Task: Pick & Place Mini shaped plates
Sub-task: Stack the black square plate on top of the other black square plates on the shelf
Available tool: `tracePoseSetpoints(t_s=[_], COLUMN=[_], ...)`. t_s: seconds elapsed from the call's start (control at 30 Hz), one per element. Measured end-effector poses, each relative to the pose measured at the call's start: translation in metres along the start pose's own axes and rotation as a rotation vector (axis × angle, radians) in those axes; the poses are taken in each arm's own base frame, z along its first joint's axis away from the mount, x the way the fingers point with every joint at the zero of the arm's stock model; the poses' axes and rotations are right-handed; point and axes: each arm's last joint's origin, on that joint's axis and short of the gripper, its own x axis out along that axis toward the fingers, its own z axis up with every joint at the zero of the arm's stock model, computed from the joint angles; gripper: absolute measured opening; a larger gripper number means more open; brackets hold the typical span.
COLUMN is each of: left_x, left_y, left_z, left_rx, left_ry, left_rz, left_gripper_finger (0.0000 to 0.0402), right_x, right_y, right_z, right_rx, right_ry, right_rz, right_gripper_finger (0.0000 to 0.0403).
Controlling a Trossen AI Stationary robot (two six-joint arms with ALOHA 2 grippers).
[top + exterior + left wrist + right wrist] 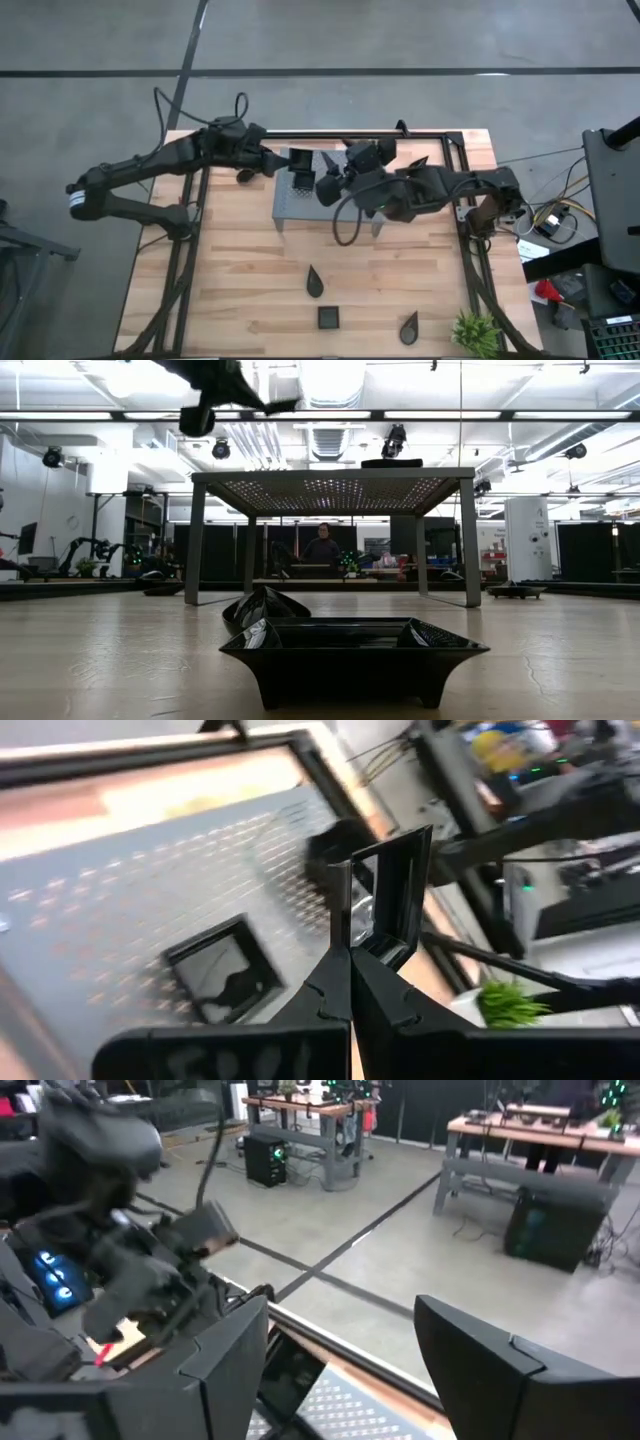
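1. Nearest, at the table's (250,290) six o'clock edge, three black plates lie loose: teardrop plate (314,283), square plate (328,319), second teardrop (409,326).
2. Farther, over the grey rack (300,203), the left gripper (296,168) pinches a square dish (390,900); right gripper (335,185) jaws wide.

Worktop (250,260): rack (300,205) stands near the centre, toward 12 o'clock. On the rack: one square dish (299,159); a second square dish (302,181) held on edge over it in the left gripper (285,168). Right gripper (335,180) over the rack's 3 o'clock side. Toward 6 o'clock: teardrop dish (314,283), square dish (328,318), teardrop dish (409,326). Plant (476,333) at the 5 o'clock corner.
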Motion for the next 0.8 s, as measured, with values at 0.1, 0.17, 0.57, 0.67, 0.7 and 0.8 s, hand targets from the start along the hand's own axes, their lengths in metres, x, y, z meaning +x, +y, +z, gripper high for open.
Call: tracePoseSetpoints(t_s=[0.1,0.17,0.57,0.67,0.7,0.8], left_x=[0.007,0.014,0.056,0.057,0.056,0.053], left_y=[0.01,0.016,0.034,0.035,0.035,0.035], left_z=[0.003,0.005,-0.003,-0.004,-0.004,-0.005], left_rx=[-0.045,-0.103,-0.242,-0.252,-0.258,-0.277], left_ry=[0.018,0.028,0.182,0.187,0.189,0.195], left_rz=[0.056,0.081,0.138,0.151,0.157,0.164], left_gripper_finger=[0.0,0.0,0.0,0.0,0.0,0.0], right_x=[-0.005,-0.008,-0.016,-0.016,-0.016,-0.014], right_y=[-0.007,-0.012,-0.029,-0.029,-0.03,-0.031], right_z=[0.007,0.011,0.013,0.012,0.012,0.012], right_rx=[-0.036,-0.065,-0.156,-0.167,-0.172,-0.175], right_ry=[-0.009,-0.012,0.025,0.03,0.033,0.035], right_rz=[0.004,0.007,-0.009,-0.012,-0.013,-0.022], right_gripper_finger=[0.0251,0.025,0.0238,0.0239,0.024,0.0244])
